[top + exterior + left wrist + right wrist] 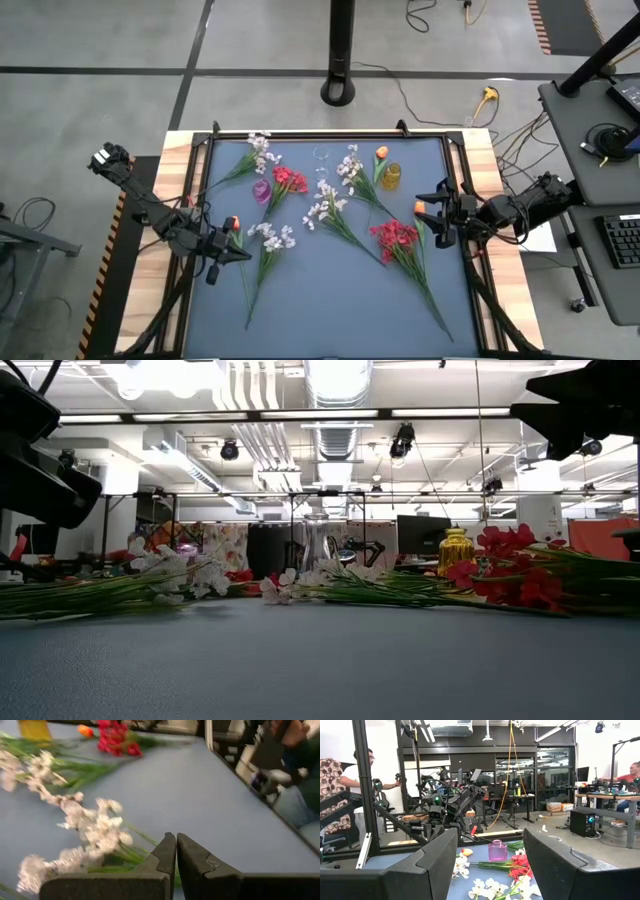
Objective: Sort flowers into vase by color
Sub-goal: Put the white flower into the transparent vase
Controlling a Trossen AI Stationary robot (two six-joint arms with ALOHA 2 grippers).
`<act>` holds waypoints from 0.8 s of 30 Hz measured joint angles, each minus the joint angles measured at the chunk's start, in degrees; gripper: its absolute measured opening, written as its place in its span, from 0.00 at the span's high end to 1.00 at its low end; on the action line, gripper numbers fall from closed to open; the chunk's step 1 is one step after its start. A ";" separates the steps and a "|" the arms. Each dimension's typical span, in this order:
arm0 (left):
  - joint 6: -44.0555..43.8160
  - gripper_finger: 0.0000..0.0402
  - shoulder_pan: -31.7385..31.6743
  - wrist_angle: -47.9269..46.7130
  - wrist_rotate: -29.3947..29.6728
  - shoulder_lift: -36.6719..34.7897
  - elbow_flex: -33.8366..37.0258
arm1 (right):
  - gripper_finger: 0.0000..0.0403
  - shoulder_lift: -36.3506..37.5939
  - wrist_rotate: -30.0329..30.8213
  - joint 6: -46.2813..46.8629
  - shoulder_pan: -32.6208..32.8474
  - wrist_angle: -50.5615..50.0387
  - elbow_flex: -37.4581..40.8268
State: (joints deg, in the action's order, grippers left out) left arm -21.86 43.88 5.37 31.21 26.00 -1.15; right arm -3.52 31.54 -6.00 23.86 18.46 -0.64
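- Blue-grey table mat (330, 300) held all the long green-stemmed artificial flowers lying flat and scattered; none stood in a vase, so sorting looked barely begun.
- Three vases sat toward the far edge: a small purple glass vase (262, 191) on the left, a clear glass vase (321, 156) near the middle, an amber-yellow glass vase (391, 176) on the right. Prob. one per colour, though which colour goes where couldn't be told.
- Red blossom sprays: one (288, 181) lay just beside the purple vase, another (395, 239) on the right side w/ its stem running toward the near edge.
- White-pale pink sprays: one (259, 150) at far left, one (350, 166) near the clear vase, one (324, 206) mid-mat, one (272, 238) at near left.
- Orange tulip-like buds: one (381, 153) by the amber vase, one (233, 222) at left close to the left arm, one (419, 207) just beside the right arm's wrist.
- Left gripper (176, 851) was fully closed w/ nothing between its fingers, low over the mat's left side, next to the near-left white spray; moving fast, likely back toward the left edge.
- Right gripper (490, 857) stood partly open and empty at the mat's right edge, level, facing across the table toward the purple vase (497, 850); jaws apart suggested readiness for a stem.
- Stems were thin and flat on the mat, so any pick would prob. need a low, near-flat approach.
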 joint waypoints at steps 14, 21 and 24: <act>7.77 1.00 -0.07 41.00 17.37 -0.07 -0.09 | 0.45 0.00 -0.03 21.62 0.00 0.10 0.00; 12.25 1.00 -0.07 40.68 17.37 0.99 -0.09 | 0.45 0.02 -0.03 22.03 0.00 0.23 0.00; 12.02 1.00 -0.11 40.74 17.73 1.38 -0.09 | 0.45 0.02 -0.03 21.90 0.00 0.23 0.00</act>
State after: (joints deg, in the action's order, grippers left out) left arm -9.84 43.77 46.11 48.94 27.37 -1.23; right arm -3.51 31.51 15.90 23.86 18.70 -0.64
